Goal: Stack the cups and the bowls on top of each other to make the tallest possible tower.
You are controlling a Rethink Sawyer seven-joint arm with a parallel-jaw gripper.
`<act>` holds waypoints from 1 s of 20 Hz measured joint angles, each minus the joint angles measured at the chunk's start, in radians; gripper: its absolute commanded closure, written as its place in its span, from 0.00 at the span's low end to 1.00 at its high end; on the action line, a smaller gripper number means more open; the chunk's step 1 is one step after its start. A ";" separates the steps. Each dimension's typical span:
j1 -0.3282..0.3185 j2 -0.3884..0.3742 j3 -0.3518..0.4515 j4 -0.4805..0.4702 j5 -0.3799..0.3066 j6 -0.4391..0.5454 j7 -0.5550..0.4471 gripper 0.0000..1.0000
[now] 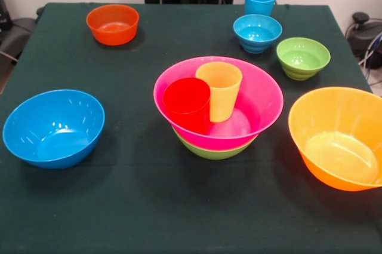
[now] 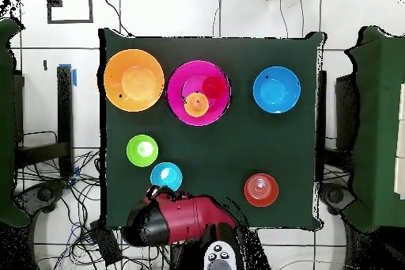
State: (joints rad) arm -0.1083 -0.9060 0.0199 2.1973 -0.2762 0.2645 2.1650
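Note:
The large pink bowl (image 1: 262, 95) sits nested on a green bowl (image 1: 212, 151) at the table's middle. The red cup (image 1: 187, 106) and the yellow cup (image 1: 219, 89) stand upright side by side inside the pink bowl. The light blue cup (image 1: 260, 0) stands alone at the far right edge. The small blue bowl (image 1: 257, 33), small green bowl (image 1: 303, 58), small orange bowl (image 1: 112, 24), medium blue bowl (image 1: 54, 127) and large yellow-orange bowl (image 1: 340, 137) each stand alone. My gripper (image 2: 152, 198) is drawn back at the robot-side table edge, above the light blue cup.
The red and black arm (image 2: 186, 219) lies over the robot-side edge of the dark green table (image 2: 237, 156). Cables and floor surround the table.

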 measured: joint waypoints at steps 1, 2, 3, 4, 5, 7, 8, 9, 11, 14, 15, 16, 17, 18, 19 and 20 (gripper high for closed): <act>0.007 0.000 -0.010 0.011 0.008 -0.005 0.005 0.00; 0.011 0.000 -0.013 0.014 0.013 -0.007 0.007 0.00; 0.017 0.000 -0.017 0.017 0.019 -0.007 0.010 0.00; 0.025 0.000 -0.022 0.018 0.027 -0.009 0.012 0.00; 0.034 0.000 -0.027 0.019 0.036 -0.011 0.015 0.00; 0.051 0.001 -0.034 0.019 0.048 -0.015 0.019 0.00; 0.058 0.001 -0.037 0.019 0.053 -0.018 0.022 0.00; 0.075 0.004 -0.042 0.019 0.064 -0.026 0.026 0.00; 0.097 0.008 -0.048 0.019 0.081 -0.040 0.033 0.00; 0.121 0.016 -0.058 0.019 0.100 -0.061 0.039 0.00; 0.131 0.022 -0.062 0.019 0.111 -0.067 0.041 0.00; 0.138 0.027 -0.065 0.019 0.122 -0.072 0.044 0.00; 0.140 0.028 -0.066 0.019 0.129 -0.072 0.045 0.00; 0.142 0.028 -0.067 0.019 0.134 -0.072 0.046 0.00; 0.144 0.028 -0.068 0.019 0.140 -0.072 0.046 0.00; 0.146 0.028 -0.070 0.019 0.145 -0.072 0.046 0.00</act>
State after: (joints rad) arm 0.0372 -0.8782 -0.0498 2.2165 -0.1308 0.1922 2.2106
